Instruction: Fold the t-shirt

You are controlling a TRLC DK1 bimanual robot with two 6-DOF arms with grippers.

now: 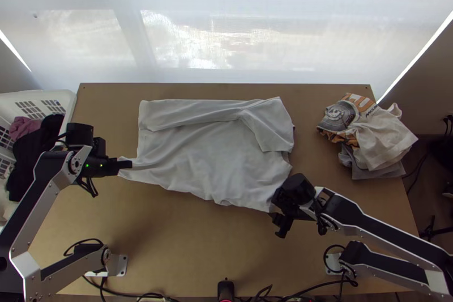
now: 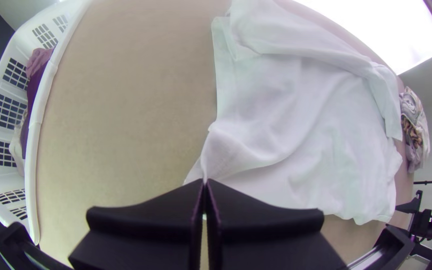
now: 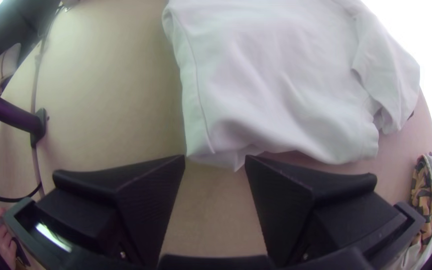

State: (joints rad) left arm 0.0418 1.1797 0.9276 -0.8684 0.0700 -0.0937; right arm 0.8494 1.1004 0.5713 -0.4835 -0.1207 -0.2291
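Top view: table (image 1: 187,245) near window (image 1: 226,35); left tool (image 1: 125,164) grips shirt (image 1: 209,160), right tool (image 1: 277,214) wide.

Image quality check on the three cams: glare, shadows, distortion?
Top view: bright window backlight, blown out in patches; soft shadows on the near half of the table. Left wrist view: window corner blown out, basket rim bowed by the fisheye, dark corners. Right wrist view: table edge curved, glare at the upper right, a bright glint on the gripper's housing at the lower left.
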